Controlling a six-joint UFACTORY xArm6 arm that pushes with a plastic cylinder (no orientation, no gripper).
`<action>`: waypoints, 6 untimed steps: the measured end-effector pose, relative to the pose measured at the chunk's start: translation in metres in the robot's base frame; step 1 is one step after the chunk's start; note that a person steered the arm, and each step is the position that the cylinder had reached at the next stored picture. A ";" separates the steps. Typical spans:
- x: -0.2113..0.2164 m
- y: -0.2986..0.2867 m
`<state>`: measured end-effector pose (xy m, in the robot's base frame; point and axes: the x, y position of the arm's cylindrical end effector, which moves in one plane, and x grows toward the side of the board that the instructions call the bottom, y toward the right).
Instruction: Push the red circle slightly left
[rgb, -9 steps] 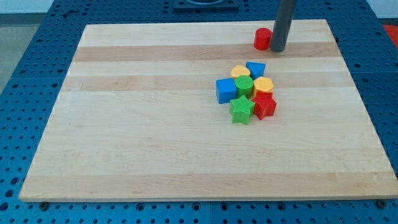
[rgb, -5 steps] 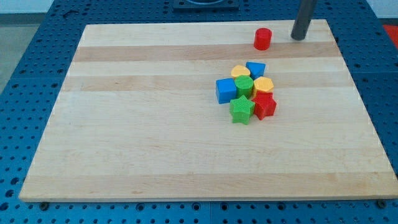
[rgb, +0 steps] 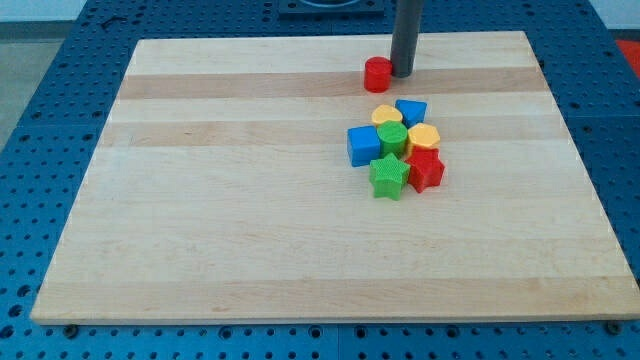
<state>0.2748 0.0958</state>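
The red circle (rgb: 377, 74) stands near the top of the wooden board (rgb: 250, 200), right of its middle. My tip (rgb: 402, 72) is at the circle's right side, touching it or nearly so. Below them is a tight cluster of blocks: a blue cube-like block (rgb: 363, 146), a yellow block (rgb: 387, 115), a blue block (rgb: 411, 111), a green block (rgb: 392, 137), a second yellow block (rgb: 424, 137), a green star (rgb: 389, 177) and a red star (rgb: 425, 169).
The board lies on a blue perforated table (rgb: 40, 100). The board's top edge runs just above the red circle and my tip.
My tip swung right of the red circle, then came back left against it. The red circle has slid left by about 45 pixels. The cluster has not moved.
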 end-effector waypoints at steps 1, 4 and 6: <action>0.009 0.000; 0.019 -0.037; 0.028 -0.171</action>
